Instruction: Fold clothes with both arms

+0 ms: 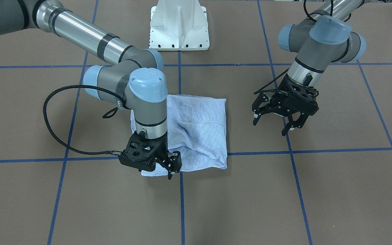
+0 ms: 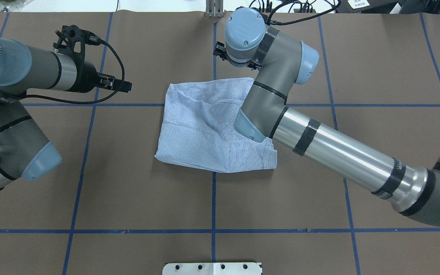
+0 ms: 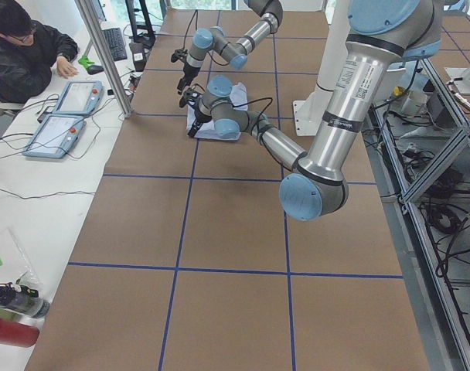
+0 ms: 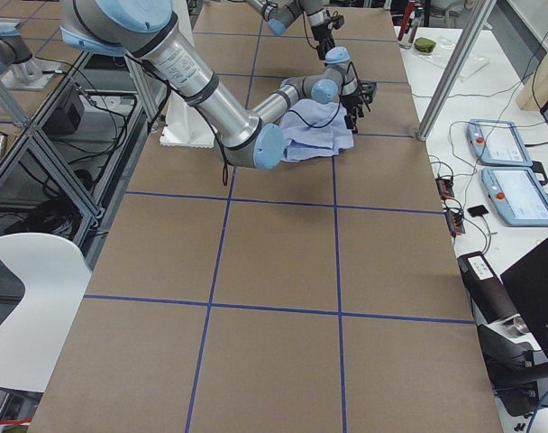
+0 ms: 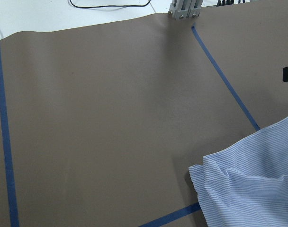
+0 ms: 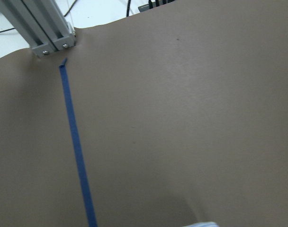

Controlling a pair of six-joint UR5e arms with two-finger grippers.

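Observation:
The light-blue striped shirt (image 1: 199, 129) lies folded into a rough square in the middle of the table, and it also shows from overhead (image 2: 201, 130). My right gripper (image 1: 171, 172) points down at the shirt's edge farthest from the robot. Its fingers are open, with no cloth lifted between them. The right arm (image 2: 330, 149) reaches across over the shirt. My left gripper (image 1: 272, 124) is open and empty above bare table, well off to the shirt's side (image 2: 124, 84). The left wrist view shows a shirt corner (image 5: 253, 189). The right wrist view shows only a sliver of the shirt (image 6: 198, 224).
The white pedestal base (image 1: 179, 27) stands behind the shirt on the robot's side. Blue tape lines (image 1: 181, 204) grid the brown table. An aluminium post (image 2: 214, 7) stands at the far edge. An operator (image 3: 22, 54) and teach pendants (image 3: 65, 116) are beyond it.

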